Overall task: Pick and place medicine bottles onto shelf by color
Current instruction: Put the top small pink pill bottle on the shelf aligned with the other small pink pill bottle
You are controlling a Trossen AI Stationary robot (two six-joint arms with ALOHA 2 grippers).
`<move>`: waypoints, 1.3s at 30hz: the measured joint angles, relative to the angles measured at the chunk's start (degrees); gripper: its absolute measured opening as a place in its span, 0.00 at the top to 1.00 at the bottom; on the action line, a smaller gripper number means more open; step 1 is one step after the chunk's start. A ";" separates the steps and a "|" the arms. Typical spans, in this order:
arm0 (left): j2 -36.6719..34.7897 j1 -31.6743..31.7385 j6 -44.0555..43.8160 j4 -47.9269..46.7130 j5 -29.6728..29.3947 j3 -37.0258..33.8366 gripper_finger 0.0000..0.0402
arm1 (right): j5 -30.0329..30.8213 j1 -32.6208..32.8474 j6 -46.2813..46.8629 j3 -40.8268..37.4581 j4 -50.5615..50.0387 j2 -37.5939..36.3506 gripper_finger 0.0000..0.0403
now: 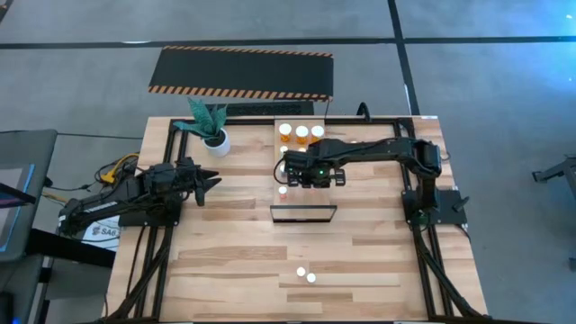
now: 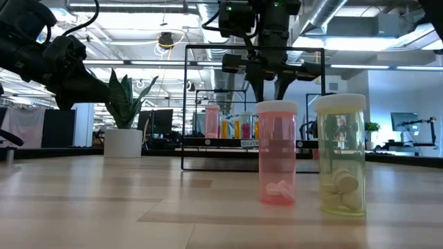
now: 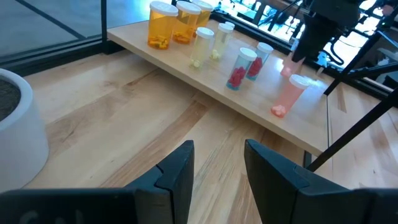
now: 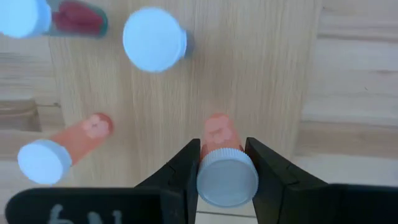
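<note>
Pale plank worktop (image 1: 234,243) fills the high view, with the shelf (image 1: 304,175) running front to back at its far side. We see the right tool (image 1: 310,171) poised over that board, three orange bottles (image 1: 301,134) at its far end, and two loose bottles (image 1: 306,274) close together on the near planks. The left tool (image 1: 209,183) waits off to the side, near the potted plant (image 1: 212,129).

From table height, a pink bottle (image 2: 277,152) and a yellowish bottle (image 2: 340,153) stand upright in front.

Through the left wrist camera, its own tool (image 3: 217,168) hangs parted around nothing, and bottles line the shelf (image 3: 261,118) by colour.

Through the right wrist camera, the tool (image 4: 227,171) is clenched on a pink bottle (image 4: 225,168) above the board, just beside another pink one (image 4: 65,149).

We judge this the placing step: lower it straight beside its pink neighbour, seat the base flat, then release without nudging the row.
</note>
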 joint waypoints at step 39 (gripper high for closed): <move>0.02 0.00 0.00 0.00 0.00 0.01 0.68 | 0.06 0.71 -3.96 4.17 1.52 4.66 0.69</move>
